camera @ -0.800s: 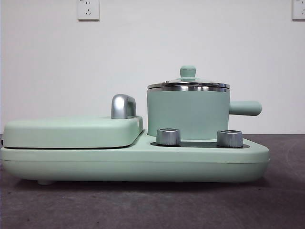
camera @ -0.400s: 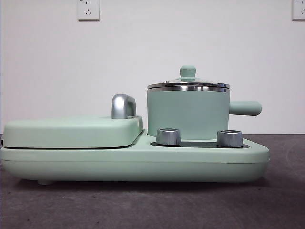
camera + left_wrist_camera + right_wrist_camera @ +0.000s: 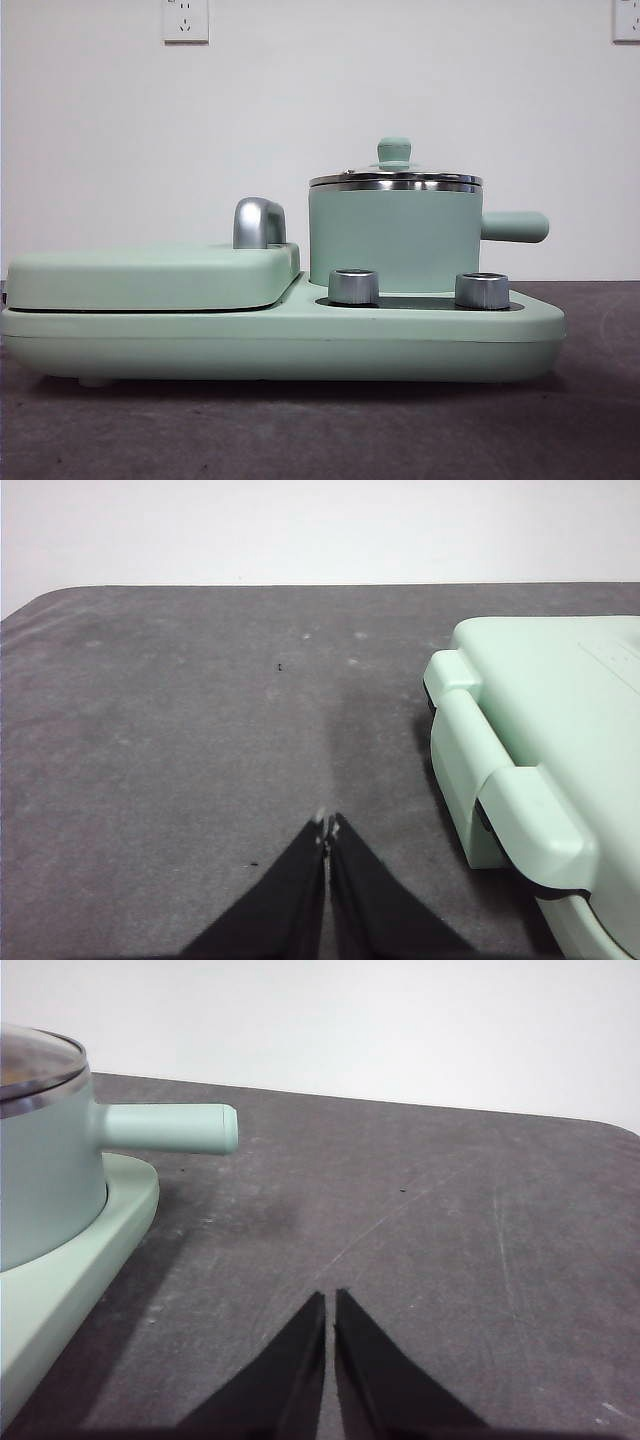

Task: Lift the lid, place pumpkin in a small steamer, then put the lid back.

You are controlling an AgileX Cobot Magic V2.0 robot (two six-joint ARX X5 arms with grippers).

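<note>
The small steamer [image 3: 395, 238], a mint-green pot with a stubby side handle [image 3: 515, 226], stands on the right half of a mint-green cooker base [image 3: 280, 345]. The glass lid [image 3: 395, 176] with its mint knob sits closed on the pot. In the right wrist view the steamer [image 3: 45, 1170] is off to one side, and my right gripper [image 3: 329, 1300] hovers shut over bare table beside it. My left gripper [image 3: 327, 825] is shut too, over the table beside the griddle cover [image 3: 540, 740]. The pumpkin is out of view.
A wide flat griddle cover [image 3: 150, 275] with a chrome handle [image 3: 258, 222] fills the cooker's left half. Two steel dials [image 3: 353, 286] [image 3: 482, 290] sit in front of the pot. Dark grey table [image 3: 320, 430] runs to a white wall.
</note>
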